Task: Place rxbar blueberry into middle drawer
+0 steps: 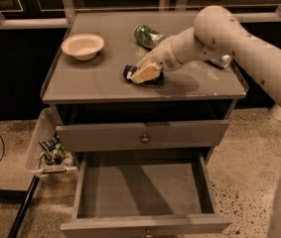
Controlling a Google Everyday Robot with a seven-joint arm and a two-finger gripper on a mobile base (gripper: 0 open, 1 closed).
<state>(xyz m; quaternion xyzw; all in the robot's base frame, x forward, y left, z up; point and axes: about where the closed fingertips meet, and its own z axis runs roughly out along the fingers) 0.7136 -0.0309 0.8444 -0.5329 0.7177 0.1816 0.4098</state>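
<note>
The rxbar blueberry (pixel 129 72), in a dark blue wrapper, lies flat on the grey cabinet top (pixel 100 83) near its middle. My gripper (pixel 144 73) is down on the bar, its pale fingers (pixel 146 73) covering most of it. The arm reaches in from the right. The middle drawer (pixel 142 188) is pulled wide open below, with a bare grey floor. The drawer above it (pixel 141 134), with a round knob, is closed.
A white bowl (pixel 83 45) sits at the top's left back. A green can (pixel 146 35) lies behind the gripper, and a silver can (pixel 220 61) at the right behind the arm. A clear bin (pixel 48 150) with packets hangs at the cabinet's left side.
</note>
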